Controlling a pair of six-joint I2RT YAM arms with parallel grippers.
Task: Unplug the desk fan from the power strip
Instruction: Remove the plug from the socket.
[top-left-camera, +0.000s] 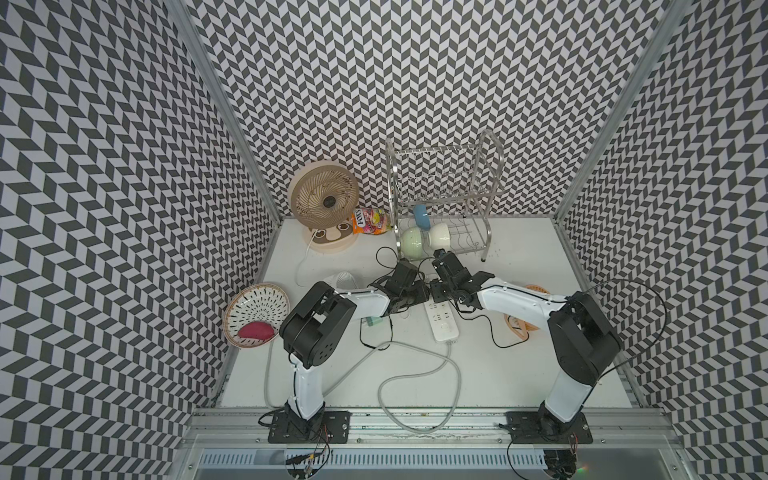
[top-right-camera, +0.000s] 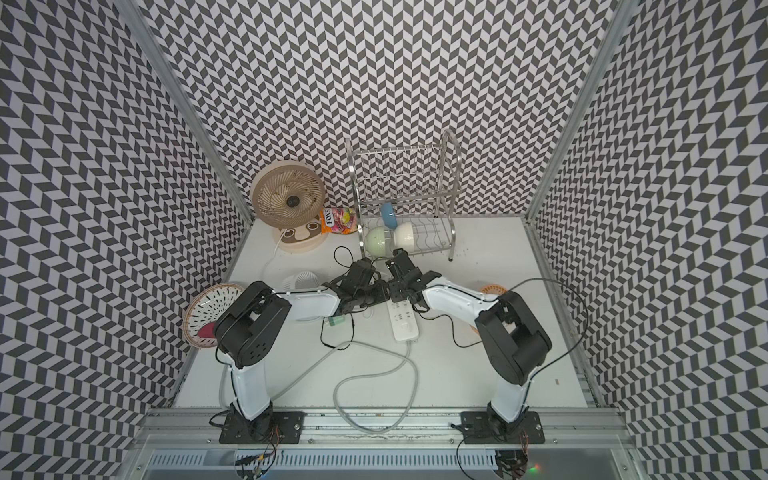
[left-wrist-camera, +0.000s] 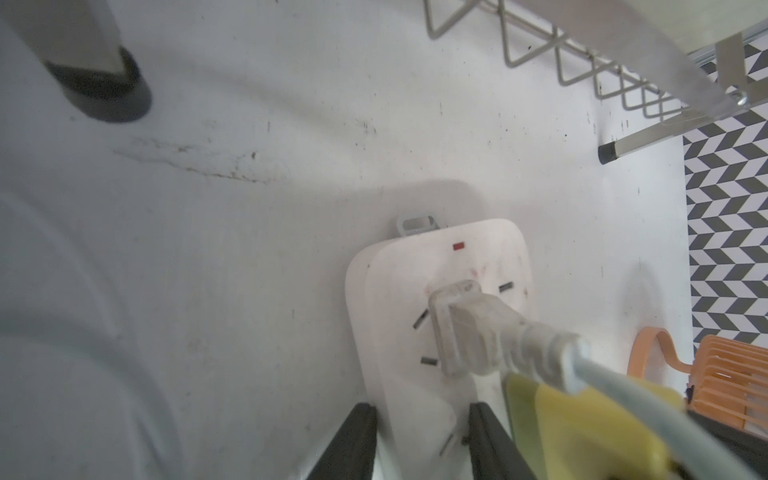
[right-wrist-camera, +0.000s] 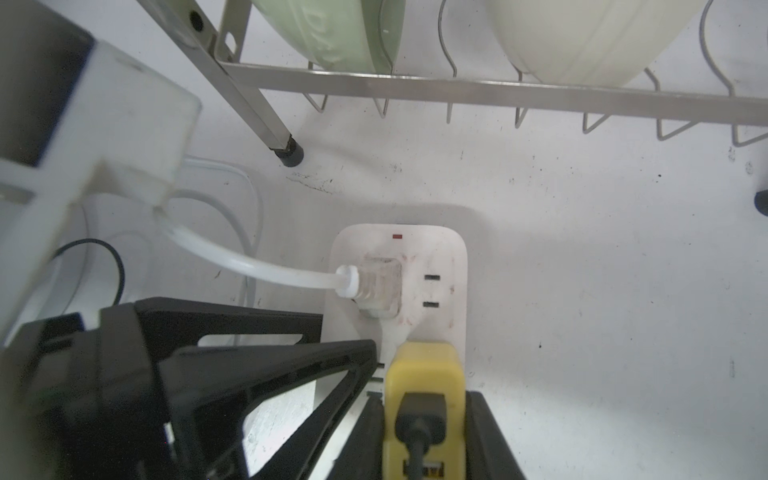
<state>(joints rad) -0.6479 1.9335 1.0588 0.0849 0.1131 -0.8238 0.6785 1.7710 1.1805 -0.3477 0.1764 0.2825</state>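
The left pincer (left-wrist-camera: 419, 440) pinches the power strip (left-wrist-camera: 440, 291) by its sides. The right pincer (right-wrist-camera: 424, 432) pinches a yellow plug (right-wrist-camera: 424, 374). In both top views, the strip (top-left-camera: 444, 322) lies mid-bench.

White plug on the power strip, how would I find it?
In front of the metal dish rack lies the white power strip. The white plug sits at its rack end, by a red light. Its neighbour plug is yellow; this one has a white cord.
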